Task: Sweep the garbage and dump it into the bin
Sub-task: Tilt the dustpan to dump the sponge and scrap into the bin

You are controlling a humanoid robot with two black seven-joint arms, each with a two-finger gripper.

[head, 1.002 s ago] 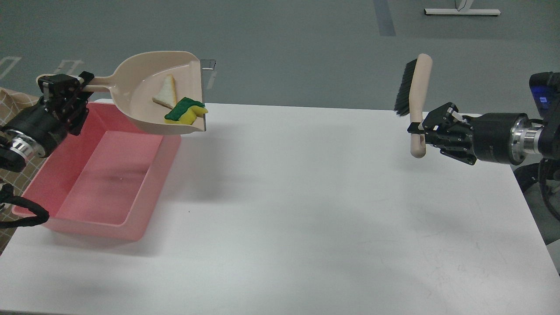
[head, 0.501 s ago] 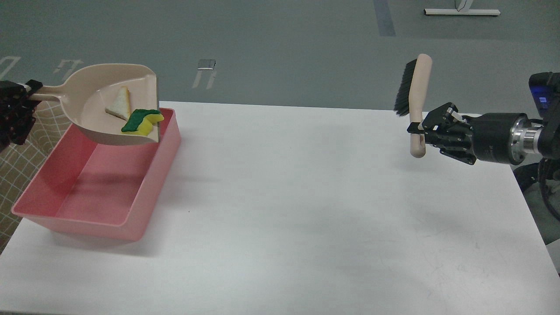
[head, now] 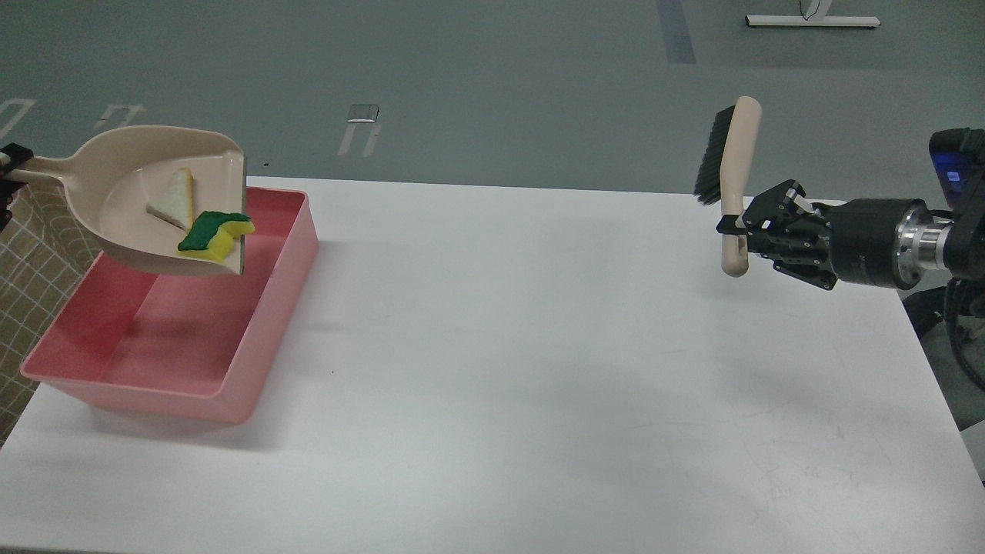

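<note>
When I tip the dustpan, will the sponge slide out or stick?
Probably slides out: the sponge already sits at the dustpan's open lip, partly overhanging it. It looks like light foam, so it may tumble or bounce. The bin lies directly beneath.

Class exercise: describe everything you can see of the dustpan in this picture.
The dustpan is beige, plastic-looking, with a curved back wall, a flat front lip and a thin handle running to the left edge, where the left gripper is barely visible. It hangs tilted above the pink bin, without touching it. The bread slice and sponge lie inside, the sponge at the lip.
</note>
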